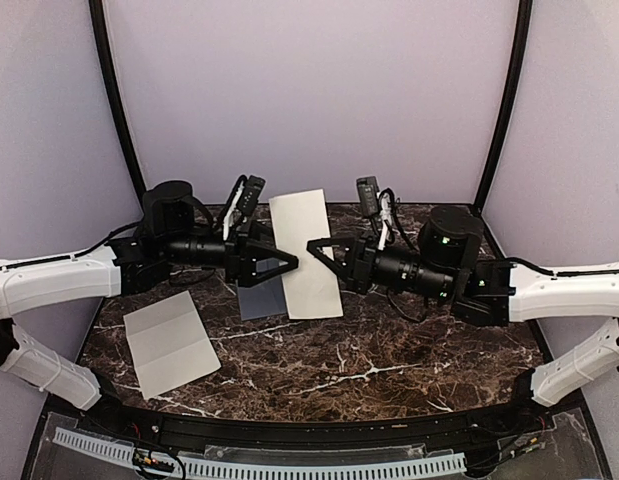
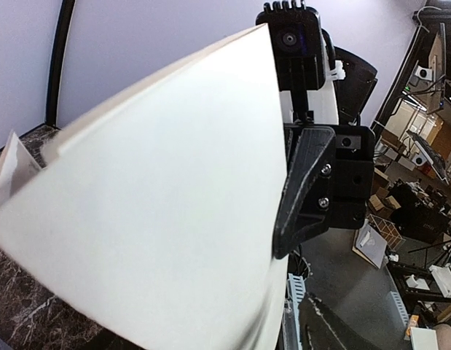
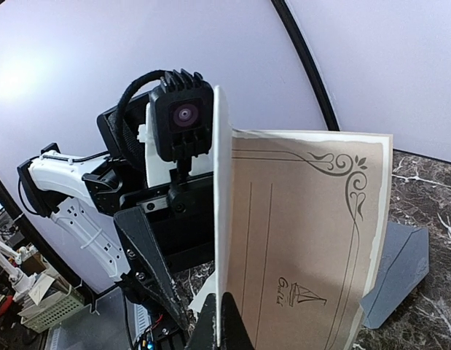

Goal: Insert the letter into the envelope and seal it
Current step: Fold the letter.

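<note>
The cream letter point(image 1: 307, 255) is held up on edge above the table between both arms. My right gripper point(image 1: 312, 245) is shut on its side edge, as the right wrist view shows point(image 3: 224, 324). There the folded letter point(image 3: 305, 248) shows a tan inner face with an ornate border. My left gripper point(image 1: 292, 262) reaches the letter's left edge. In the left wrist view the letter point(image 2: 159, 204) fills much of the frame and hides my own jaws. The grey envelope point(image 1: 259, 298) lies flat on the table under the letter and also shows in the right wrist view point(image 3: 400, 270).
A second cream sheet point(image 1: 171, 342) with a fold crease lies flat on the dark marble table point(image 1: 389, 365) at the front left. Purple walls enclose the back and sides. A cable tray point(image 1: 289, 465) runs along the near edge.
</note>
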Robot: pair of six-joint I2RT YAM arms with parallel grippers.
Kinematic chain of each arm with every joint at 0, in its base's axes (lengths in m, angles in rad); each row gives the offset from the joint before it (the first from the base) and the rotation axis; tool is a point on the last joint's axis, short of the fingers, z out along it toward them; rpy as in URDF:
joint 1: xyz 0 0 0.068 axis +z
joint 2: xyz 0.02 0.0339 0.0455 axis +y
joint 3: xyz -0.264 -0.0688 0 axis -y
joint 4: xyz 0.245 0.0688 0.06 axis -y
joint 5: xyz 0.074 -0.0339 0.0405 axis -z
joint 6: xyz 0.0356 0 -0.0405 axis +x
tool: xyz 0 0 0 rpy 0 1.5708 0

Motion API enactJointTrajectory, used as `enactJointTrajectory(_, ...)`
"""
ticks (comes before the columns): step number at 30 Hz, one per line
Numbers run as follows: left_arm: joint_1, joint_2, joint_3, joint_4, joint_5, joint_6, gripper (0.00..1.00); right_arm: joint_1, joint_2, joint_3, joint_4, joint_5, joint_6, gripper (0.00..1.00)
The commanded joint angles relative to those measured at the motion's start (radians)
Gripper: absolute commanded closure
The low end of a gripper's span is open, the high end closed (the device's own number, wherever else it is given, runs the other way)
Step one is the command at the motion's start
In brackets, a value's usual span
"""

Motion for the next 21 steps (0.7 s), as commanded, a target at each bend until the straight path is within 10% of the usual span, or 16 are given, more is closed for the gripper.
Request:
enactJointTrajectory(1, -0.002, -0.02, 0.002, 0.026, 0.027, -0.006, 0.33, 0.005, -0.012, 0.012, 0.07, 0.017, -0.024, 1.0)
enactJointTrajectory(21, -0.002, -0.035, -0.024, 0.156, 0.181, -0.078, 0.76, 0.005, -0.008, 0.004, 0.051, 0.053, -0.022, 1.0)
